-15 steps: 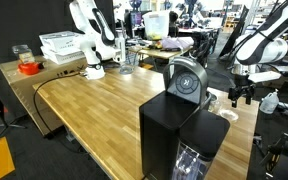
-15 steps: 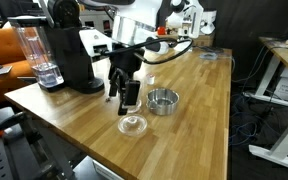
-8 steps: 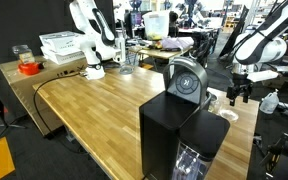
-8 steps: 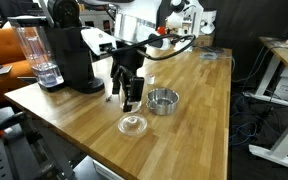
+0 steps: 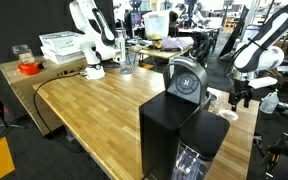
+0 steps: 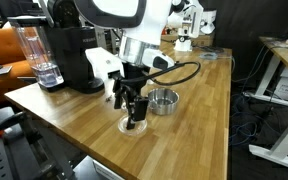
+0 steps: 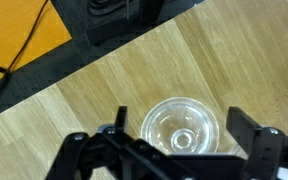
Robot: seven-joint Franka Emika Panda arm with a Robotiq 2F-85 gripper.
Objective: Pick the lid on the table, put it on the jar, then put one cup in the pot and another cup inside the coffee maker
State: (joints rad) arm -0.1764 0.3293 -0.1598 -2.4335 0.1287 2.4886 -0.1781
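Now that the pincer [image 6: 134, 112] has been lowered, jaws spread wide, the clear lid [image 7: 180, 128] on the desk [image 6: 194, 120] is framed directly beneath it. The lid pick-up is judged imminent.

A long wooden plank tabletop [image 5: 94, 105] ran from the far end toward the camera. Nearest stood the tall black boxy coffee maker [image 5: 180, 130] with a rounded grey-silver head and a dark circular face. Behind its right side, the white robot arm [image 5: 256, 52] reached down, its black tool [image 5: 239, 97] hanging low beside the machine; the jaws were open. At the tabletop's far end stood a second white robot arm [image 5: 90, 38], a white stacked tray [image 5: 62, 46] and a red roll [image 5: 28, 68].
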